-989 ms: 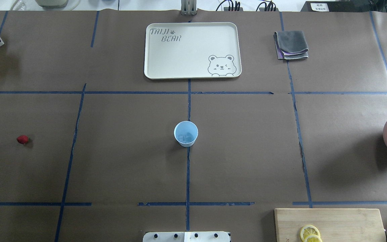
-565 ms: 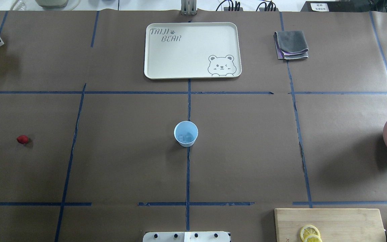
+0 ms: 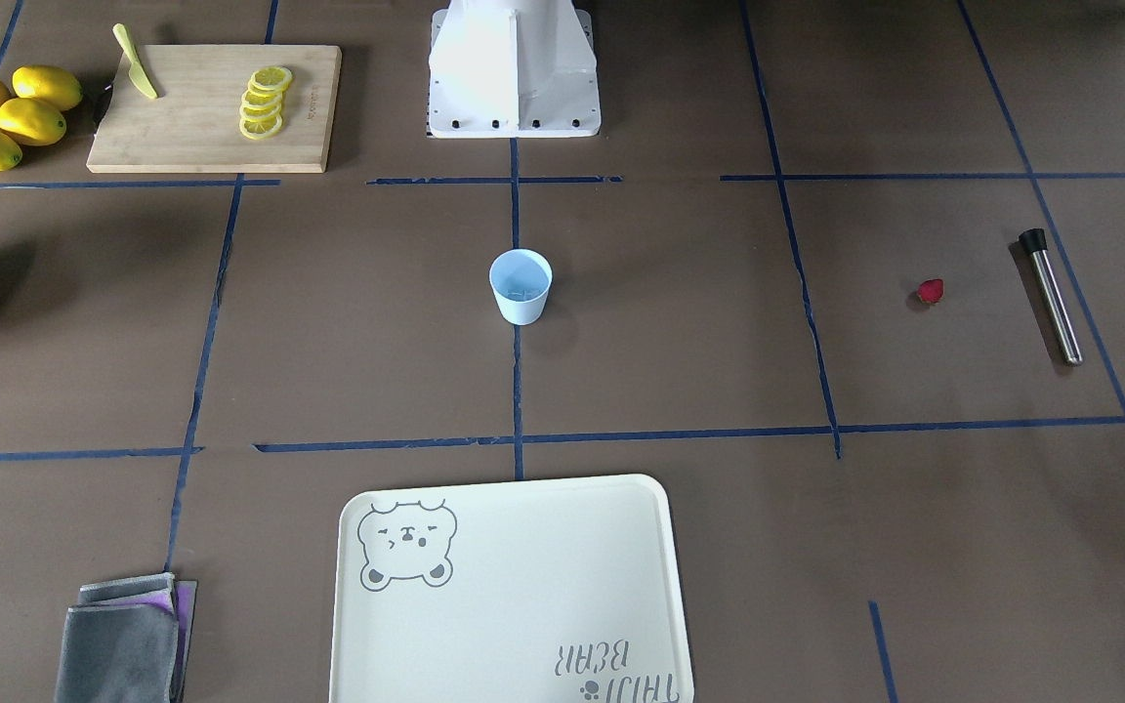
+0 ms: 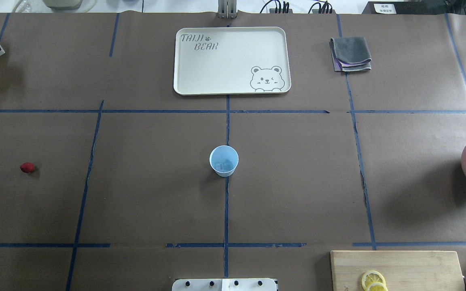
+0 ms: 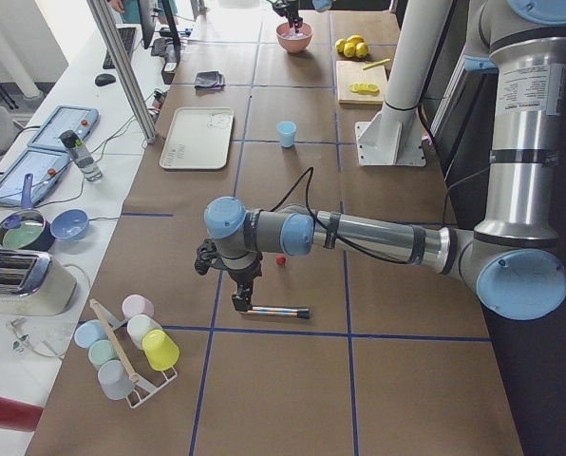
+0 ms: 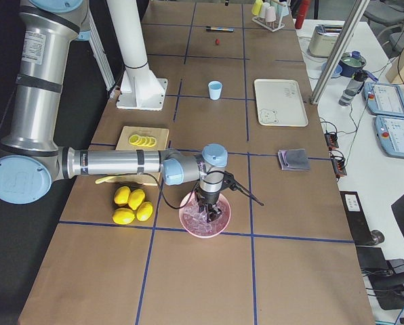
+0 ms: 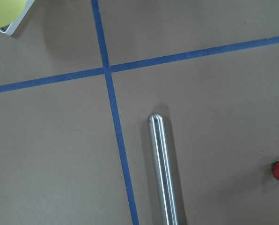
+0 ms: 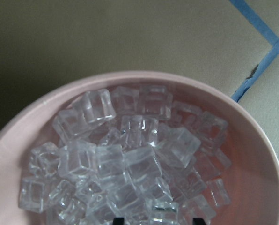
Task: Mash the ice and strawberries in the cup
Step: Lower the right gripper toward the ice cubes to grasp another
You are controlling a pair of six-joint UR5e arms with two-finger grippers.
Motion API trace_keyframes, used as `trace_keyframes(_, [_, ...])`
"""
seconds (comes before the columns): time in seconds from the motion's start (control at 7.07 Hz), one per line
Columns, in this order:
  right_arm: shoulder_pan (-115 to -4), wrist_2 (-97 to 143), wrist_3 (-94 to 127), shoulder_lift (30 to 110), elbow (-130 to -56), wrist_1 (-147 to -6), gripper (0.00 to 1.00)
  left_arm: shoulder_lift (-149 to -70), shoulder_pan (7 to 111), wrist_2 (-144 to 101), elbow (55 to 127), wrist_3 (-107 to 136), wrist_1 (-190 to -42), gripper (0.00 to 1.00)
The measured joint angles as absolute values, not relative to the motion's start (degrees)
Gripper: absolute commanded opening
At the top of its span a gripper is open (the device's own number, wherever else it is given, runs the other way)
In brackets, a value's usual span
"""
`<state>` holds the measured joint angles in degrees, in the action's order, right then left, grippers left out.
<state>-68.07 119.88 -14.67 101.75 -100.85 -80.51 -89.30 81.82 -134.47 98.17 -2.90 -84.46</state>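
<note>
The pale blue cup point(image 4: 224, 161) stands upright mid-table with a few lumps of ice point(image 4: 223, 165) inside. One red strawberry point(image 4: 27, 167) lies alone far to the left, beside a steel muddler point(image 3: 1051, 296). In the left side view my left gripper point(image 5: 237, 304) hangs just over the muddler point(image 5: 278, 311); I cannot tell whether it is open or shut. My right gripper point(image 8: 159, 220) is lowered into the pink bowl point(image 6: 188, 223), open, its two fingertips point(image 8: 118, 219) set apart above the heap of ice cubes point(image 8: 130, 159).
A cream tray point(image 4: 184, 60) and a folded grey cloth point(image 4: 351, 53) lie at the far side. A cutting board point(image 3: 191, 127) carries lemon slices and a knife, with whole lemons point(image 3: 6, 115) beside it. A rack of cups point(image 5: 131, 347) stands past the muddler.
</note>
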Motion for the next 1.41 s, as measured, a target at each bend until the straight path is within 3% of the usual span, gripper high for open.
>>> trace_keyframes(0.71, [-67.86, 118.88, -14.95, 101.34, -99.87, -80.52, 0.55, -89.26, 81.83, -134.50, 98.30, -2.90, -84.46, 1.00])
trace_keyframes(0.99, [-67.85, 118.91, -14.98, 101.34, -99.70, -80.51, 0.48, -89.27, 81.83, -134.53, 98.32, -2.90, -84.46, 1.00])
trace_keyframes(1.27, [-67.86, 118.90, -14.96, 101.34, -99.71, -80.51, 0.13, -89.28, 81.83, -134.52, 98.27, -2.90, -84.46, 1.00])
trace_keyframes(1.41, [-67.90, 118.86, -15.05, 101.35, -99.74, -80.51, 0.04, -89.27, 81.81, -134.50, 98.27, -2.90, -84.46, 1.00])
